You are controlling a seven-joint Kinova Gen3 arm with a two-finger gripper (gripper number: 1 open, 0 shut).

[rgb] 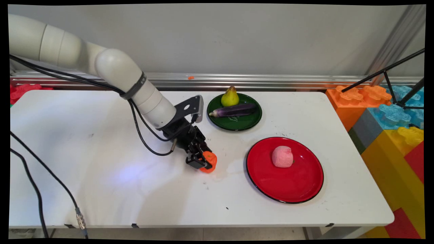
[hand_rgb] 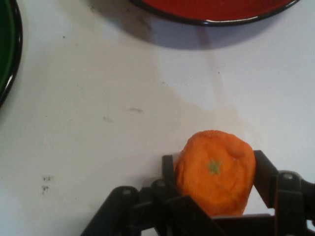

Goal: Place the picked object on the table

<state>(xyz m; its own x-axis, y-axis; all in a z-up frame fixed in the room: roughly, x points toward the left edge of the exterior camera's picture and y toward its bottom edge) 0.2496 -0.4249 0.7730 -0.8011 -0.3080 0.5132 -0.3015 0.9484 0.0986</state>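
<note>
Gripper point(rgb: 203, 162) clenching around orange toy fruit point(hand_rgb: 215, 169) mid-tabletop, well off every table point(rgb: 101, 176) edge. Looking light, squashy; gripping across its middle.

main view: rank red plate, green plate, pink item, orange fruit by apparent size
1. Round glossy red plate, clearly largest.
2. Round dark green plate; it sits farther from the camera.
3. Pale pink rounded lump on the red plate.
4. Orange toy fruit in the tool; partly hidden, so 3 versus 4 is unsure.
</note>
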